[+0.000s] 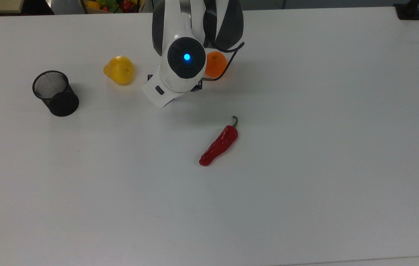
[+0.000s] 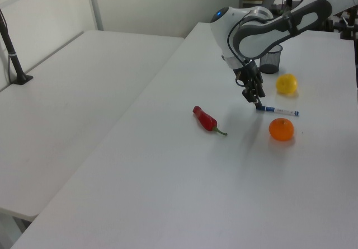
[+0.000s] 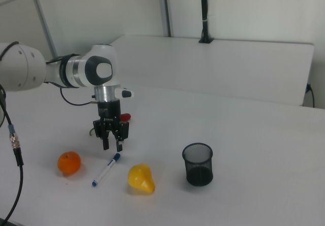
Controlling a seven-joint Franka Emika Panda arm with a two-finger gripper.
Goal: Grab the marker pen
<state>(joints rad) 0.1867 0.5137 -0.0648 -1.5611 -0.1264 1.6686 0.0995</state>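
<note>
The marker pen [image 3: 105, 171], white with a blue cap, lies flat on the white table [image 1: 305, 166] between the orange and the yellow fruit. In the left view the marker pen [image 2: 278, 111] points toward that view's right. My gripper [image 3: 112, 146] stands straight above the pen's cap end, fingers pointing down and spread apart, so it is open. In the left view the gripper [image 2: 256, 102] nearly touches the cap end. In the top view the arm's wrist [image 1: 179, 70] covers the pen.
A red chili [image 1: 219, 143] lies mid-table. An orange [image 1: 216, 64] and a yellow fruit [image 1: 120, 69] flank the arm. A black mesh cup [image 1: 54, 93] stands at the top view's left. A crate of produce [image 1: 109, 5] sits past the far edge.
</note>
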